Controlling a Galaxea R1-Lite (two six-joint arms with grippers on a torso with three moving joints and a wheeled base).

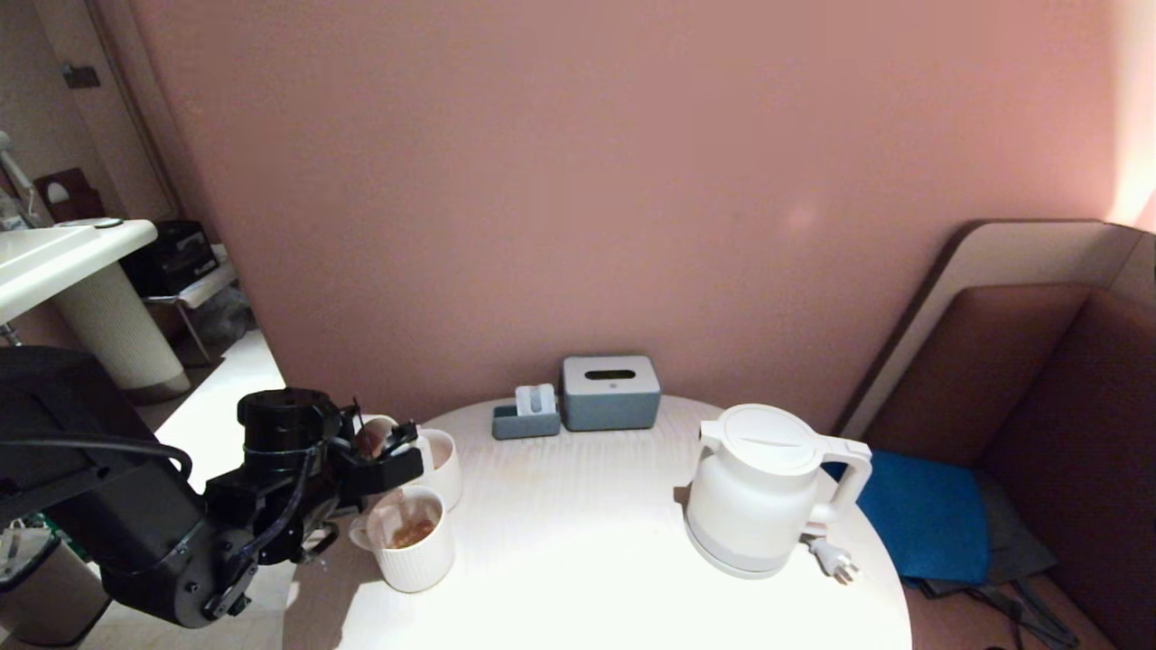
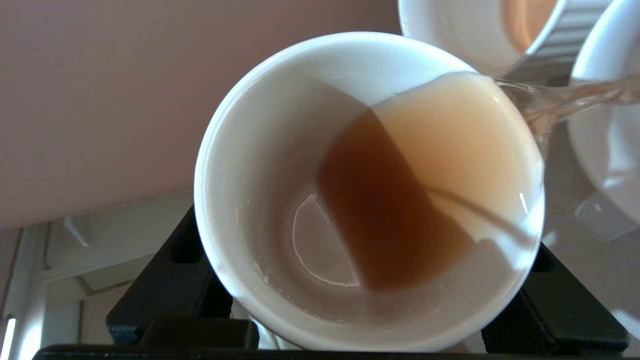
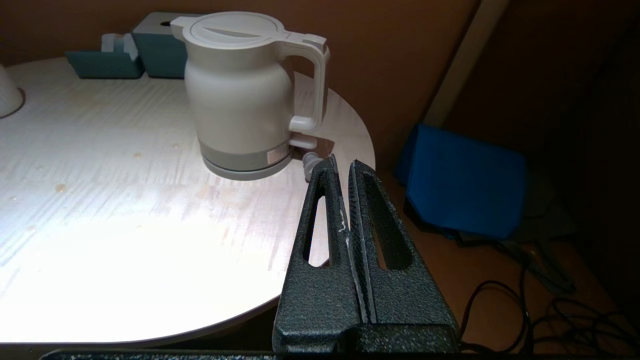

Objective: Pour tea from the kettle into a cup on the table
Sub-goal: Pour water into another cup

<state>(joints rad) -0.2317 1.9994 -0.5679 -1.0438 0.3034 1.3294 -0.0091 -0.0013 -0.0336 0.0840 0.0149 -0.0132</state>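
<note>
My left gripper [image 1: 384, 451] is shut on the small smooth white cup [image 2: 280, 200] at the table's left edge and holds it tilted. Orange-brown tea [image 2: 400, 200] lies against the cup's lower wall and runs over the rim in a thin stream [image 2: 575, 97]. Below it, a ribbed white mug [image 1: 411, 542] holds some tea. The white kettle [image 1: 768, 487] stands upright on its base at the right of the pale round table [image 1: 578, 542], lid closed, with no gripper on it. My right gripper [image 3: 342, 165] is shut and holds nothing, near the table's right edge, short of the kettle [image 3: 245, 90].
A second ribbed mug [image 1: 442, 465] stands just behind the first. A grey-blue tissue box [image 1: 610, 391] and a small holder [image 1: 526, 415] sit at the table's back. The kettle's plug [image 1: 835, 561] lies by its base. A blue cushion [image 1: 921, 515] lies on the bench at the right.
</note>
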